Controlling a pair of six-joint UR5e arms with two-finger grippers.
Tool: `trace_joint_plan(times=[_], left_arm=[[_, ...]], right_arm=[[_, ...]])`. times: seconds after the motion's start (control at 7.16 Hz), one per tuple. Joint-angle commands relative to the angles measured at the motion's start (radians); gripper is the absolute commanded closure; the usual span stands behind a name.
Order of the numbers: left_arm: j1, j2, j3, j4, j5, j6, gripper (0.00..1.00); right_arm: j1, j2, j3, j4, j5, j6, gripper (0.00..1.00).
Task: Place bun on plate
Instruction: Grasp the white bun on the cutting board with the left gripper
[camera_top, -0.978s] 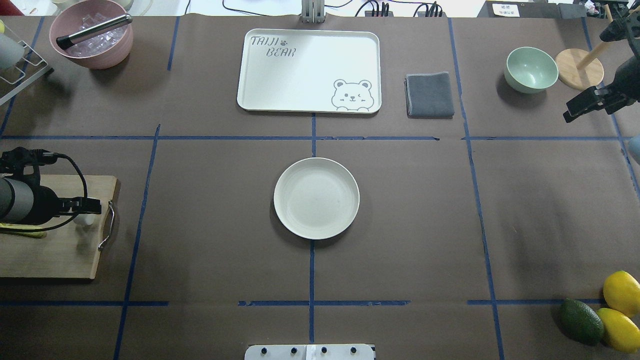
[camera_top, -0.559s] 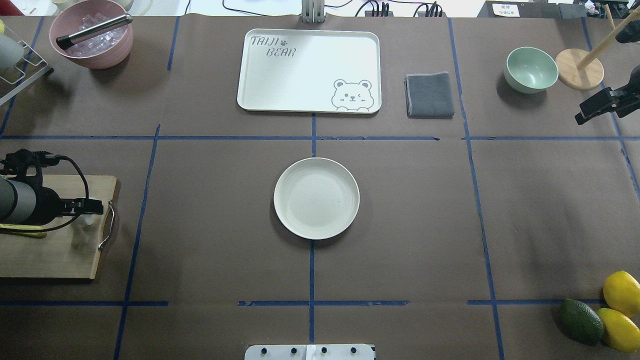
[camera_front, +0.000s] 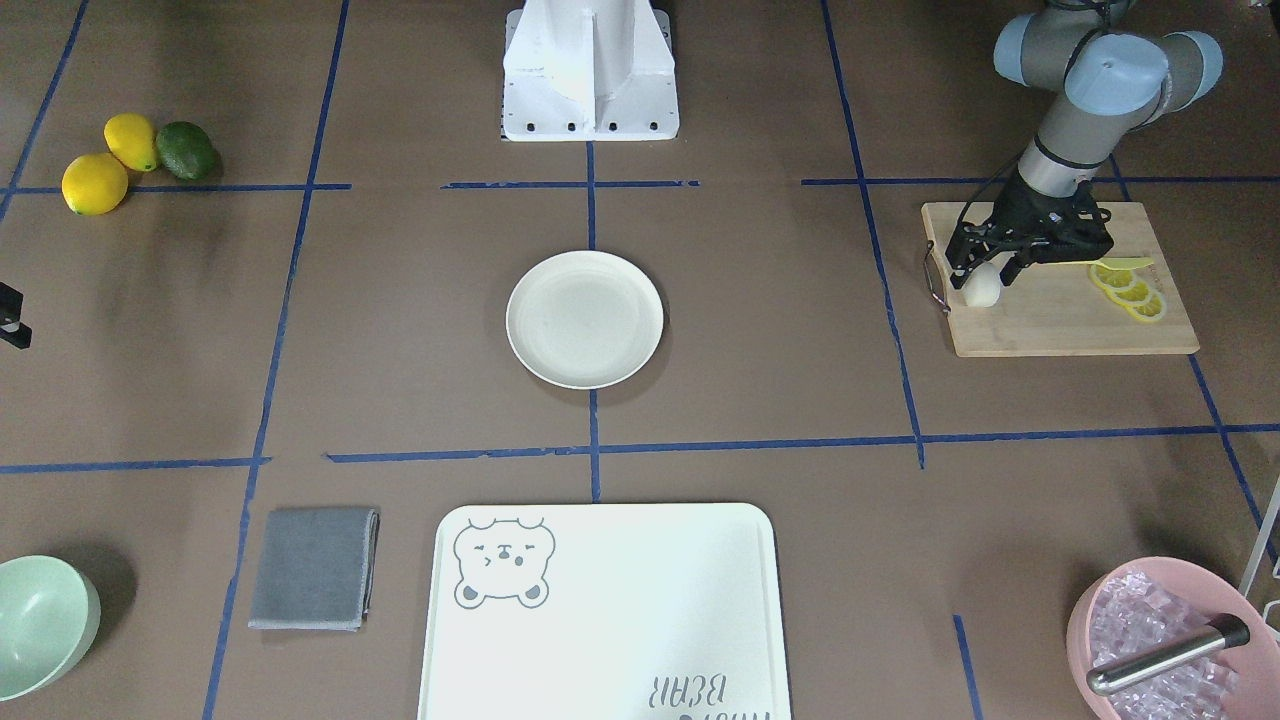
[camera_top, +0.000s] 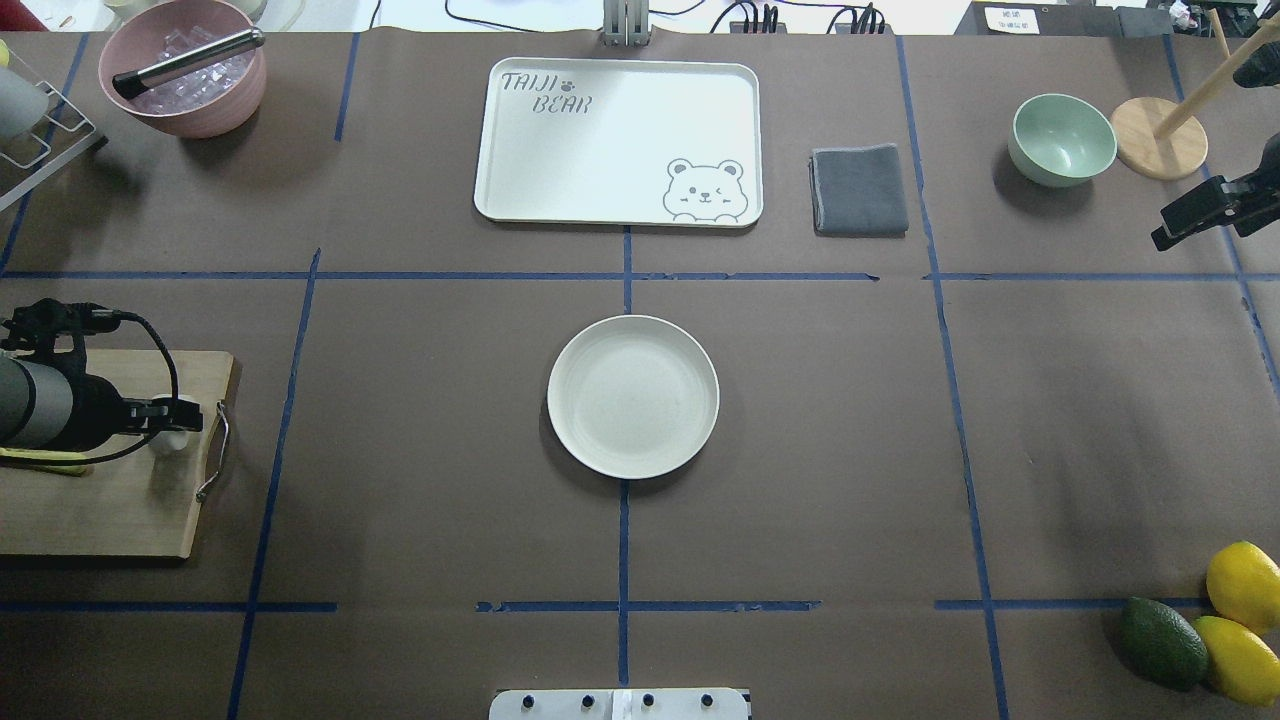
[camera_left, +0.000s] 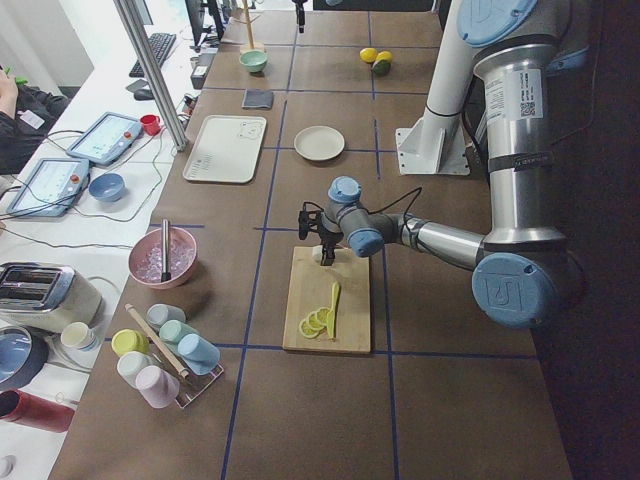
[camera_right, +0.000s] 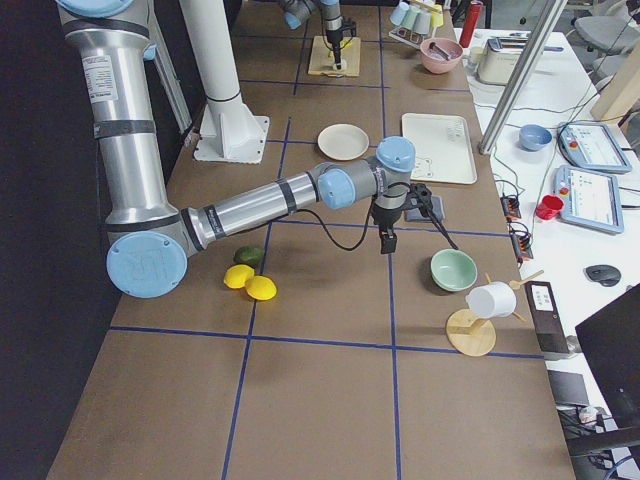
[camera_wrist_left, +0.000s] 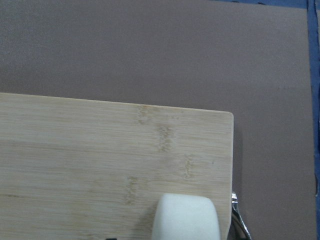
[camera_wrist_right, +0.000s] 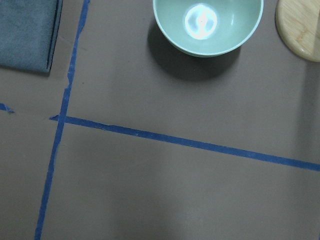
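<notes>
1. bun (camera_front: 982, 290) stands upright on the wooden cutting board (camera_front: 1060, 325), at the board edge nearest the plate and just beside the metal handle loop (camera_front: 932, 280). not on the plate yet.
2. plate (camera_top: 633, 397) sits bare at table centre. in the overhead view the bun is at 9 o'clock from it, well apart.
3. left gripper (camera_front: 985, 278) is down over the bun, one finger on each side. can't tell if the pads are pressing it or only bracketing it. the wrist cam shows part of the bun and no fingers.
4. right gripper (camera_top: 1165, 235) hovers at about 2 o'clock from the plate, near the table edge. nothing visible in it. can't tell if it's open or closed.
5. my read: this is the grasp phase, carry not started.
6. risk: the bun looks soft. too much squeeze would dent it, too little would let it slip on lift.
7. risk: an off-centre bite on a stubby cylinder could tip it or spin it out.
8. risk: a low exit toward 3 o'clock could clip the handle loop and drag the board.
9. risk: releasing high or near the rim could let it roll off the shallow plate.
10. lemon slices (camera_front: 1130, 290) lie at 9 o'clock of the bun, away from the carry path, so low concern.
</notes>
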Motion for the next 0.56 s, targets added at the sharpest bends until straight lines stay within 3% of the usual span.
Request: trace_joint_plan(times=[0.0, 0.42], left_arm=[[0.000, 0.000, -0.004, 0.001, 0.000, 0.000, 0.59], [0.000, 0.002, -0.015, 0.005, 0.000, 0.006, 0.70]], right_arm=[[0.001, -0.001, 0.000, 0.000, 0.000, 0.002, 0.00], [0.000, 0.001, 0.000, 0.000, 0.000, 0.003, 0.00]])
